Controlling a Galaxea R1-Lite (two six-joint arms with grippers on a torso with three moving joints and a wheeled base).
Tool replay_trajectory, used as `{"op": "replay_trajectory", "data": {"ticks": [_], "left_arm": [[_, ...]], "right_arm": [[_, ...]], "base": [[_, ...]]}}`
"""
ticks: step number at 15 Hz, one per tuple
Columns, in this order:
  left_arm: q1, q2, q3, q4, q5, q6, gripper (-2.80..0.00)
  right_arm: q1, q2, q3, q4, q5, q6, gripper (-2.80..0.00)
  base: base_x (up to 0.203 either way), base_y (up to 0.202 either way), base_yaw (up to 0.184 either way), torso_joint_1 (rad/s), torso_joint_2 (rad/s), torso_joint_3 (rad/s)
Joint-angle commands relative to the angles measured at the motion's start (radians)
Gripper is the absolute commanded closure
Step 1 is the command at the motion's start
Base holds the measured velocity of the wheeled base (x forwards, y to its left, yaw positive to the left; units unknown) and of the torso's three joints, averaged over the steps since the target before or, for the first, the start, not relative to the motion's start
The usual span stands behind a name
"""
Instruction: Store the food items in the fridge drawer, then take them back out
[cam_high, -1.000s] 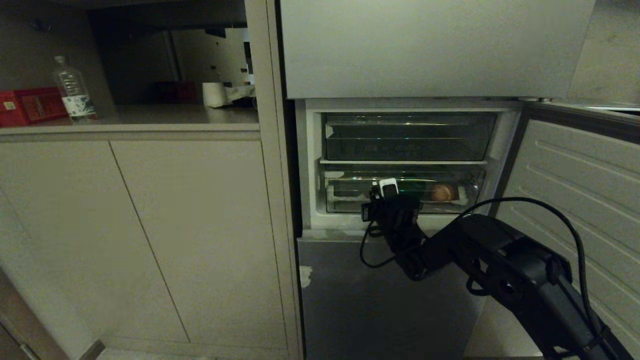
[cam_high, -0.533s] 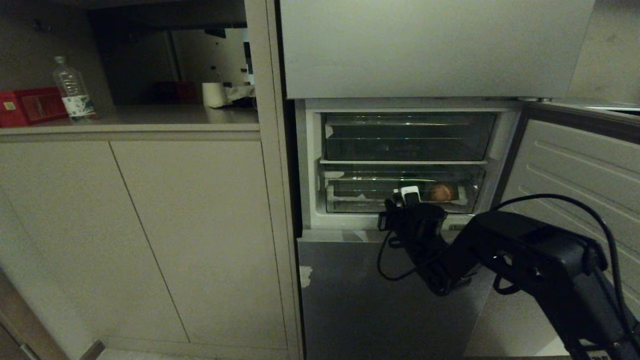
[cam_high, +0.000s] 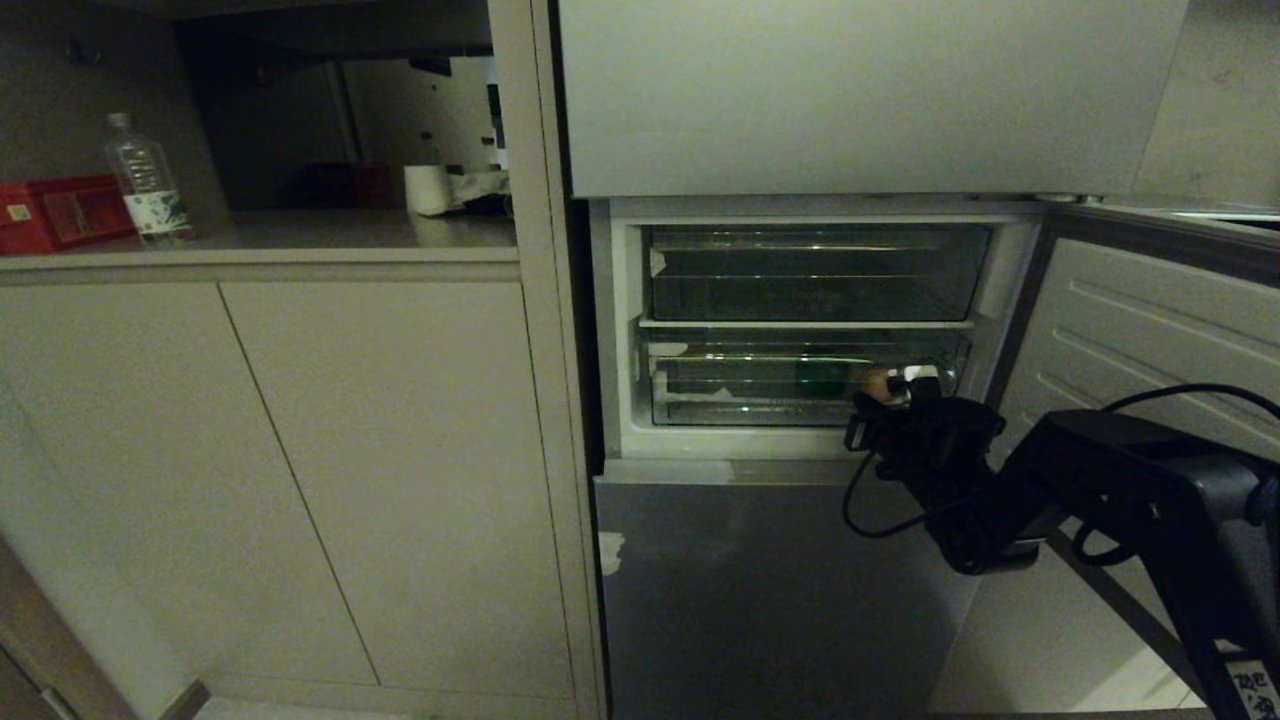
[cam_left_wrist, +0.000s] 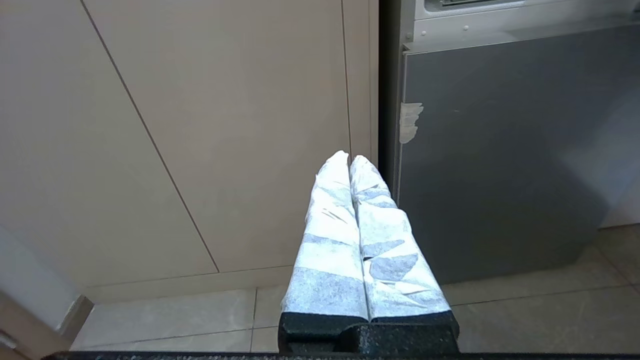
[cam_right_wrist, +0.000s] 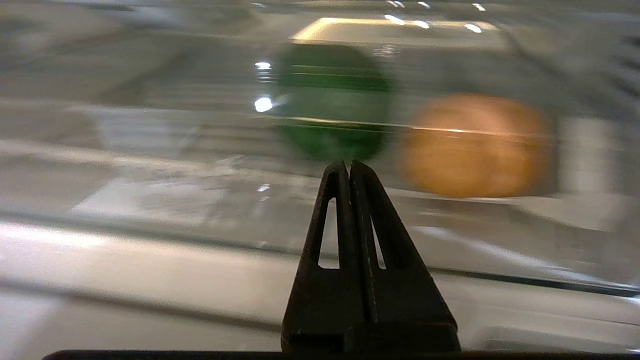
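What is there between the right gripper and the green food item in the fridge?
In the right wrist view, the clear front wall of the fridge drawer stands between the shut right gripper and the green food item.

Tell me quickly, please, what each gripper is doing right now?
Left gripper: shut, holding nothing, parked low before the beige cabinet door.
Right gripper: shut, empty, in front of the clear plastic fridge drawer.

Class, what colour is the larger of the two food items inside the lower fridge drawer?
Dark green, clearest in the right wrist view, beside the tan-brown one.
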Motion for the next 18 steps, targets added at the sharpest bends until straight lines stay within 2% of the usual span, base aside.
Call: {"op": "replay_trajectory", "data": {"ticks": [1,7,10,13,18], "left_arm": [[0.000,-0.002,0.000,0.001,0.000,0.000,0.00],[0.000,-0.002,0.000,0.001,-0.001,0.000,0.00],[0.000,-0.002,0.000,0.001,-0.001,0.000,0.00],[0.000,-0.002,0.000,0.001,-0.001,0.000,0.00],[0.000,-0.002,0.000,0.001,-0.001,0.000,0.00]], "right_arm": [[-0.009,0.069,-0.080,-0.007,0.003,-0.001,0.00],[-0.007,0.178,-0.337,0.069,0.006,-0.002,0.00],[-0.006,0.192,-0.363,0.108,0.006,-0.002,0.00],[-0.008,0.127,-0.244,0.072,0.006,-0.001,0.00],[-0.008,-0.135,0.185,-0.047,0.012,-0.002,0.00]], "base": [[0.000,0.000,0.000,0.000,0.00,0.000],[0.000,0.000,0.000,0.000,0.00,0.000],[0.000,0.000,0.000,0.000,0.00,0.000],[0.000,0.000,0.000,0.000,0.00,0.000],[0.000,0.000,0.000,0.000,0.00,0.000]]}}
